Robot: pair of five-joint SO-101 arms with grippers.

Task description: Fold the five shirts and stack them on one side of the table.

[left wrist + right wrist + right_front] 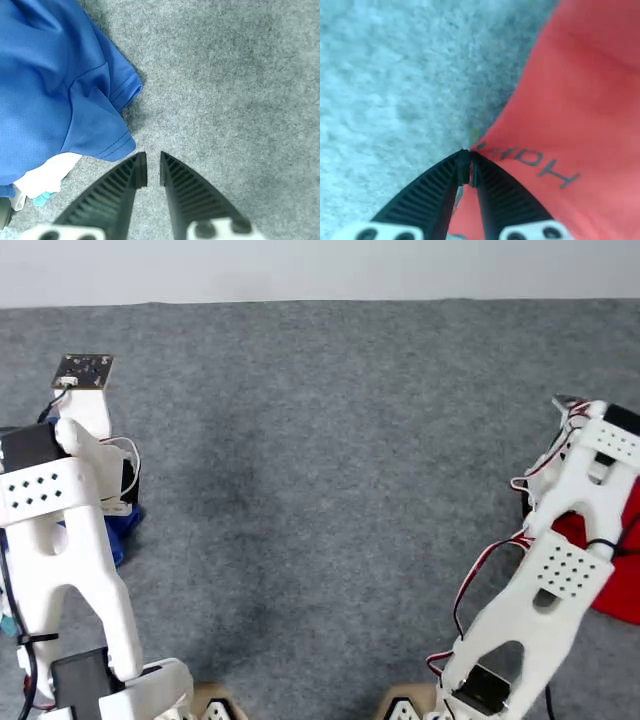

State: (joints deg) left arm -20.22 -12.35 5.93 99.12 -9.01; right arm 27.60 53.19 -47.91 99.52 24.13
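Carpet (330, 490) between; blue shirt (45, 85) loose — right jaws pinch red shirt (580, 100).

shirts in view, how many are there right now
2 for sure: a blue shirt at the left edge of the table, under an arm, and a red shirt at the right edge. White cloth peeking from under the blue one may be more shirts.

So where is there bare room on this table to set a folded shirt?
The wide middle of the grey table, from the left arm across to the right arm and back to the far edge, is bare. Crowded: blue shirt under the left arm, red shirt under the right.
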